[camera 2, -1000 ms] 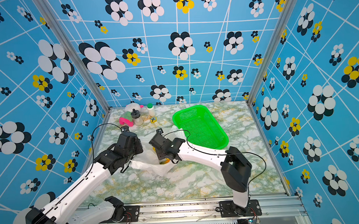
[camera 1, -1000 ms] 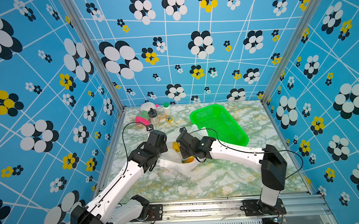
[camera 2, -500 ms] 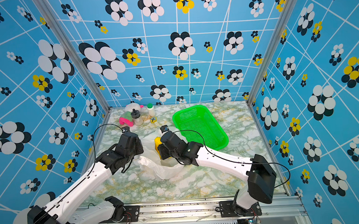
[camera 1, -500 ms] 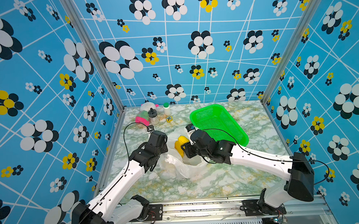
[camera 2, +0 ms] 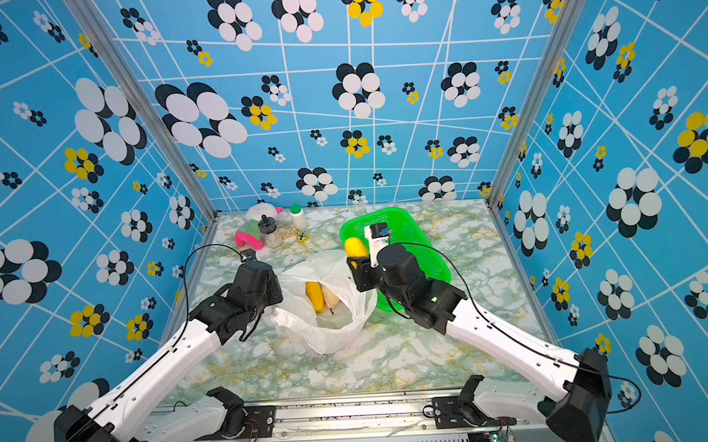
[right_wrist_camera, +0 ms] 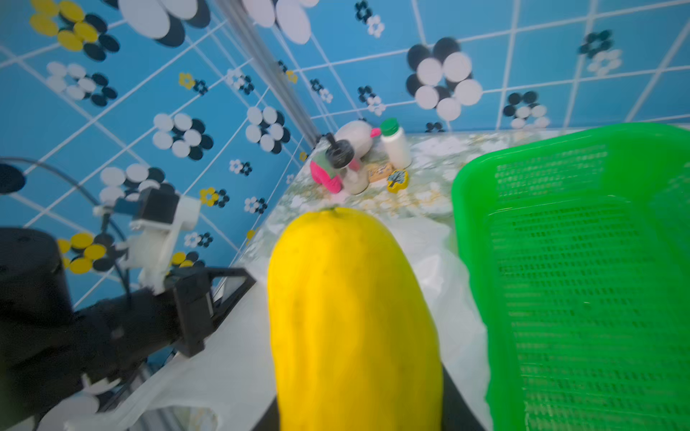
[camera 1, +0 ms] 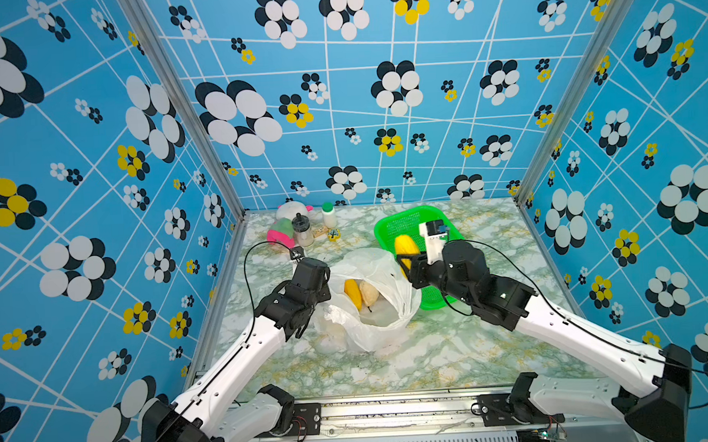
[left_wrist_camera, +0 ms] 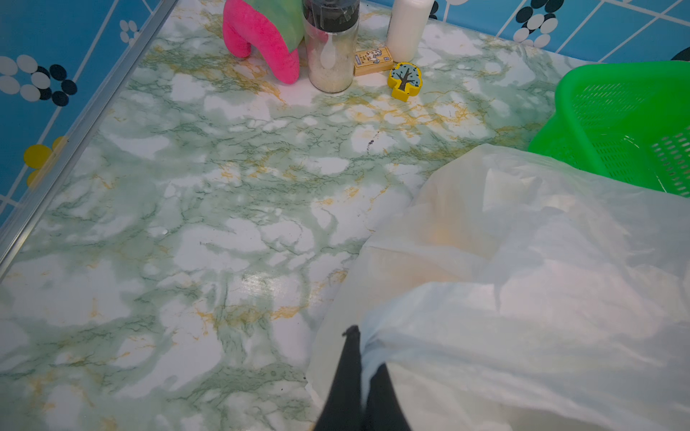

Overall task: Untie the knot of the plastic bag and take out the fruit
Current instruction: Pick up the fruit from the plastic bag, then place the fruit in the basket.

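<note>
A marble-patterned table [camera 1: 434, 351] is sitting inside blue flowered walls. A white bag [camera 1: 374, 316] is lying open at the table's middle, just beside a green basket [camera 1: 406, 223]. The left gripper [left_wrist_camera: 364, 369] is pinching the side of the bag nearest its own arm, with its fingers [left_wrist_camera: 345, 384] pressed together on the thin plastic. Inside the open bag, a yellow fruit [camera 1: 352, 292] and a cream fruit [camera 1: 369, 292] are lying side by side, touching. The right gripper [camera 1: 407, 265] is holding a yellow fruit [camera 1: 405, 244] upright, its fingers clamped on the lower part. This fruit is hanging raised out of the bag, between the bag's mouth and the basket's edge. In the far left corner, a pink plush [camera 1: 280, 234], a jar [camera 1: 301, 232] and a white bottle [camera 1: 328, 216] are standing clustered together, well apart from the bag.
</note>
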`<state>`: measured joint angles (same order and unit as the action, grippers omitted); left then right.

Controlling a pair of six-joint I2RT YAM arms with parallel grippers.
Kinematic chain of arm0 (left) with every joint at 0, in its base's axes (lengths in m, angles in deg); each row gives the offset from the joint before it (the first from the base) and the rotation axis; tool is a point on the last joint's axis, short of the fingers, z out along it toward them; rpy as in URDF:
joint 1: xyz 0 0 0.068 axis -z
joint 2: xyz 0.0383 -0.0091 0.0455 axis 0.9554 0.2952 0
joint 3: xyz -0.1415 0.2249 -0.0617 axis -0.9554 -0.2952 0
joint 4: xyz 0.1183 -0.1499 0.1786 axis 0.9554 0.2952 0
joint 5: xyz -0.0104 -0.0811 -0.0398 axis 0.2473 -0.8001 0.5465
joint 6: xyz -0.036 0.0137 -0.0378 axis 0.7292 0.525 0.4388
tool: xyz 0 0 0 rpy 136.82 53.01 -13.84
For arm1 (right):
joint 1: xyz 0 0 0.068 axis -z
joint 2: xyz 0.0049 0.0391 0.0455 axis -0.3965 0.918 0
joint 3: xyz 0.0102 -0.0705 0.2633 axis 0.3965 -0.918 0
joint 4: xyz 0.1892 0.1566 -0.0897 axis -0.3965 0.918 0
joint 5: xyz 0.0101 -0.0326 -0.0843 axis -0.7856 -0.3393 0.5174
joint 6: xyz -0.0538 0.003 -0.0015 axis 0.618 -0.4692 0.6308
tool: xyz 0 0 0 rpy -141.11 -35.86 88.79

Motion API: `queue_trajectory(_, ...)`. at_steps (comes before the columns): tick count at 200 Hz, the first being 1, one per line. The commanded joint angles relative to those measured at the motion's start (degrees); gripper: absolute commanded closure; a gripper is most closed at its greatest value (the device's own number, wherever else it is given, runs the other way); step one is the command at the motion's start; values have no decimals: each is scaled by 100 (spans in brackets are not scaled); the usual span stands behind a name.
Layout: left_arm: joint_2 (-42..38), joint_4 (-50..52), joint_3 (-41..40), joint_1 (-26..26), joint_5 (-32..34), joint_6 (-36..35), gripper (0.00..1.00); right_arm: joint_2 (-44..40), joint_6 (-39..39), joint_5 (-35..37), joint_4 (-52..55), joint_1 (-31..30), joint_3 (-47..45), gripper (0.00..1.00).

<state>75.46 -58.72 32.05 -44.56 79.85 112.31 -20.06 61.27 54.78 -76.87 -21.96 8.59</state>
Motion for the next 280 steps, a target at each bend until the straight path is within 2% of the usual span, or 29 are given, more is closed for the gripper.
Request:
queue_trajectory(1, 59, -117, 74, 53, -65, -221, 100, -130, -88, 664, 565, 521, -181, 69)
queue_trajectory(25, -13, -132, 90, 56, -226, -418, 100, 182, -147, 812, 807, 1399, -302, 68)
queue_trajectory(55, -86, -82, 111, 49, -289, -468, 100, 1473, -176, 79, 1029, 2231, -26, 71)
queue_trajectory(94, 6, -104, 112, 55, -387, -455, 100, 3068, -1, -383, 1223, 2352, 794, 73)
queue_trajectory(136, 25, -129, 49, 47, -350, -446, 100, 4321, 106, 160, 2090, 2352, 1796, 72)
queue_trajectory(156, 17, -98, 106, 47, -344, -472, 100, 4409, 99, 323, 2096, 2370, 1759, 67)
queue_trajectory(177, 6, -137, 118, 47, -376, -480, 100, 4356, -15, 494, 2034, 2429, 1571, 46)
queue_trajectory(202, 7, -194, 85, 47, -406, -485, 100, 4254, -177, 837, 2088, 2499, 1341, 42)
queue_trajectory(221, 9, -127, 127, 47, -417, -479, 100, 4055, -328, 933, 2076, 2623, 1047, 29)
queue_trajectory(233, -15, -106, 133, 47, -410, -477, 100, 3897, -439, 929, 2003, 2719, 841, 25)
queue_trajectory(280, -122, -122, 91, 55, -430, -459, 100, 3094, -1021, 992, 1553, 3140, -145, 20)
